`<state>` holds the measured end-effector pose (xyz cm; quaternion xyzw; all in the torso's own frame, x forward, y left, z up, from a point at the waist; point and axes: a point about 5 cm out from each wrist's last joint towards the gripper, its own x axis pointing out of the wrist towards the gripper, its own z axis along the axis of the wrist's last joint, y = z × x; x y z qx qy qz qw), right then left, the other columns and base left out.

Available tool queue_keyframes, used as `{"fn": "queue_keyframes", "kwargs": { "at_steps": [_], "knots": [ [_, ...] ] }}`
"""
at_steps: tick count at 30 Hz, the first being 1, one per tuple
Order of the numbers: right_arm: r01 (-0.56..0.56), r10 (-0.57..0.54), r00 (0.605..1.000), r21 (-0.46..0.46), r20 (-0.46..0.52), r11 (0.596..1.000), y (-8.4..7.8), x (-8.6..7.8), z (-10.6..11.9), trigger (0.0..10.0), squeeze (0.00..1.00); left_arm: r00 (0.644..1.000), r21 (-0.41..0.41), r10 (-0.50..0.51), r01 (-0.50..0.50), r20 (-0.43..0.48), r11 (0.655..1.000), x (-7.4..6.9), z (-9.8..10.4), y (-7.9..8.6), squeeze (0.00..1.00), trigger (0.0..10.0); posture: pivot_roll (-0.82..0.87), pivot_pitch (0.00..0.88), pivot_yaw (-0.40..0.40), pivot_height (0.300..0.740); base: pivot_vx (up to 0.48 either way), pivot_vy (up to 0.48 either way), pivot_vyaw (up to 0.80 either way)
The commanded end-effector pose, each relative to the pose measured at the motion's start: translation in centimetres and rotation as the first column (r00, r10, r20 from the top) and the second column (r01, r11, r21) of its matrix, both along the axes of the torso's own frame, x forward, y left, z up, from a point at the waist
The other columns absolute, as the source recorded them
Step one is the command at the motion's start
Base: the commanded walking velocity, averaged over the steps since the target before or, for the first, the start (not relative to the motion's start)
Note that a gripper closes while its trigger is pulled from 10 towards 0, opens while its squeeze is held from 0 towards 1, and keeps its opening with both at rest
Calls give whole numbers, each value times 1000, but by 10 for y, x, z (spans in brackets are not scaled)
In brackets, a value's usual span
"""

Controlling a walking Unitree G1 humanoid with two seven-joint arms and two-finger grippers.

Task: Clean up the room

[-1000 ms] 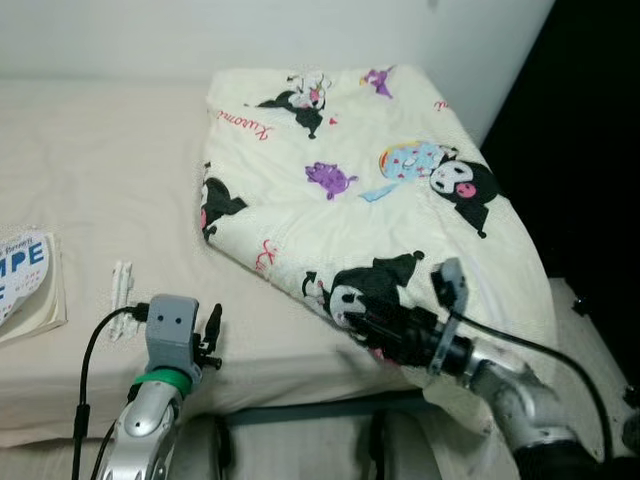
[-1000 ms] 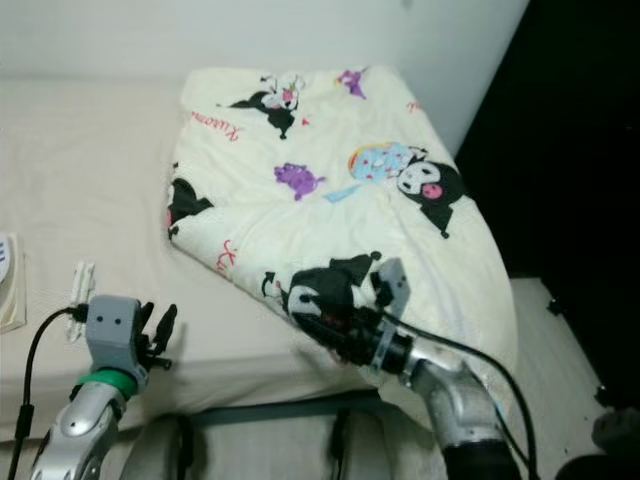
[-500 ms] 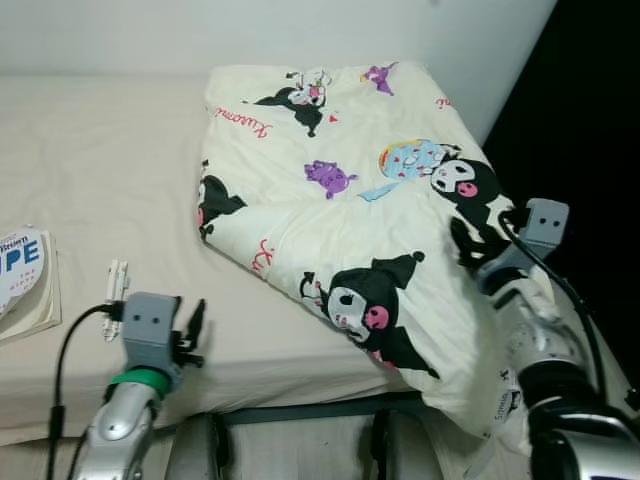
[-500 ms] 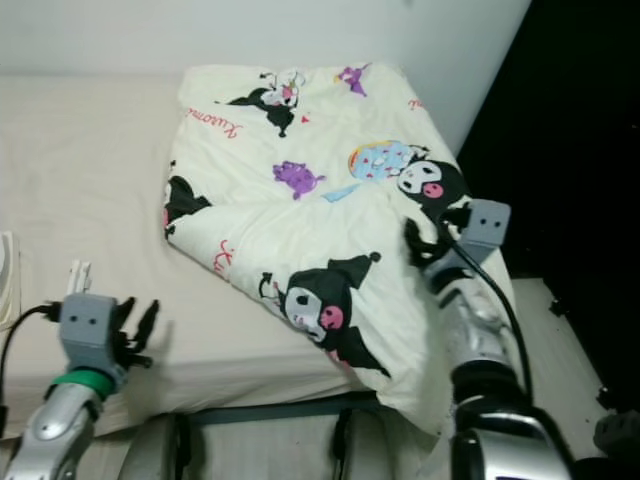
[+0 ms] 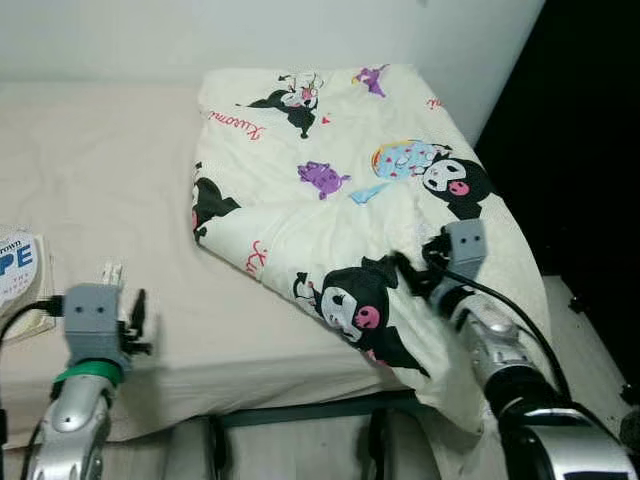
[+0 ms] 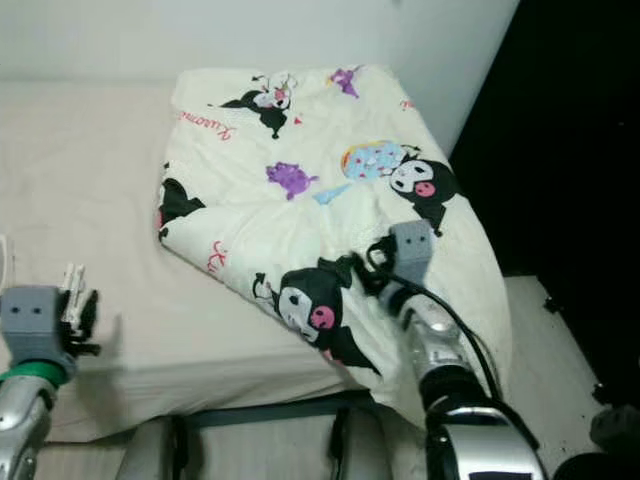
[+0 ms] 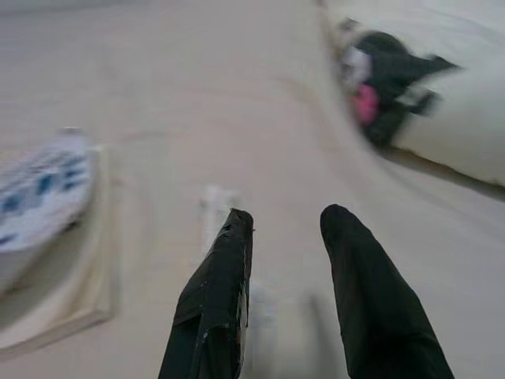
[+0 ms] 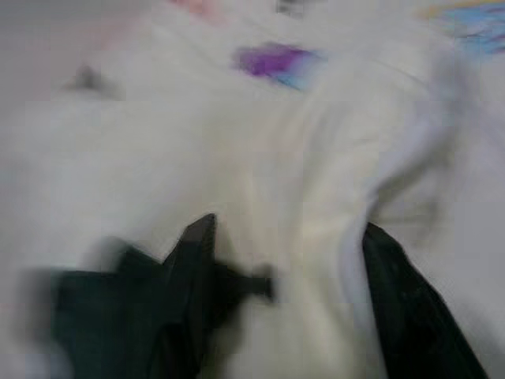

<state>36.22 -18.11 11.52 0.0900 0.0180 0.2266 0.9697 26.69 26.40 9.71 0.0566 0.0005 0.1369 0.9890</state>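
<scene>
A cream blanket [image 5: 330, 150] printed with black cartoon figures lies crumpled across the right half of the bed, its edge hanging over the front corner. My right gripper [image 5: 405, 272] rests low on the blanket beside a black print, its fingers [image 8: 193, 260] spread open with a fold of fabric running between them; that view is blurred. My left gripper [image 5: 135, 322] hovers open over the bare beige sheet [image 5: 100, 160] near the bed's front edge. Just beyond its fingertips [image 7: 237, 229] lies a small white clip-like object [image 5: 108, 273].
A book [image 5: 18, 265] with blue lettering lies at the far left of the bed. The white wall runs behind the bed. A dark gap [image 5: 590, 150] opens to the right of the bed, and a dark bed frame [image 5: 300, 410] shows below the mattress.
My right gripper swung from the blanket's front edge up to its right side, then came back down onto the blanket's middle. My left arm has drifted left toward the white object.
</scene>
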Motion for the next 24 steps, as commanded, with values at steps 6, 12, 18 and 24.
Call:
{"fn": "queue_keyframes", "kwargs": {
  "at_steps": [6, 12, 18, 24],
  "knots": [
    [-509, 514, 856, 262, 52, 820, 0, -42, -2, 10000, 0, 995, -24, 94, -94, 36, 995, -6, 4, 24, 0, 10000, 79, 36, 23, 557, 0, 0, 0],
    [-595, 611, 791, 265, 25, 759, -32, -72, -3, 10000, 0, 995, -23, 93, -93, 42, 995, -4, 5, 25, 0, 10000, 70, 38, 32, 557, 0, 0, 0],
    [-142, 88, 981, 325, 174, 935, -57, -24, 28, 10000, 0, 997, -23, 59, -58, 52, 998, 7, 7, 16, 0, 10000, 65, 36, 46, 557, 0, 0, 0],
    [53, -136, 976, 419, 170, 906, -61, -9, 45, 10000, 0, 997, -7, 38, -38, 63, 999, 8, 10, 12, 0, 10000, 71, 34, 47, 557, 0, 0, 0]
  ]
}}
